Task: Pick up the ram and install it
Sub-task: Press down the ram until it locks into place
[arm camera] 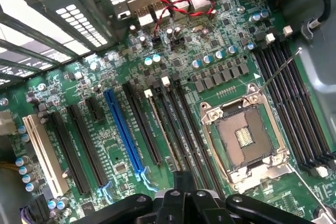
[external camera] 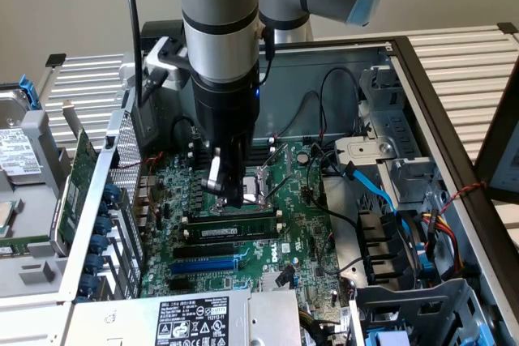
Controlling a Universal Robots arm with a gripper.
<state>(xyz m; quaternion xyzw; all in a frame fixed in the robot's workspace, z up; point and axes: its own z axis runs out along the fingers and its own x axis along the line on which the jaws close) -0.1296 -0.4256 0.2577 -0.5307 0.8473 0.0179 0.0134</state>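
The ram (external camera: pixel 235 231) is sitting edge-up in a black slot on the motherboard (external camera: pixel 300 224), its white label strip facing the camera in the exterior view. In the wrist view the ram (arm camera: pixel 161 129) is running lengthwise among the long black slots (arm camera: pixel 139 124), beside the blue slot (arm camera: pixel 123 132) and the open CPU socket (arm camera: pixel 244 137). The gripper (external camera: pixel 231 188) is hanging just above the ram, over the socket's edge; whether its jaws are spread or pressed together cannot be told.
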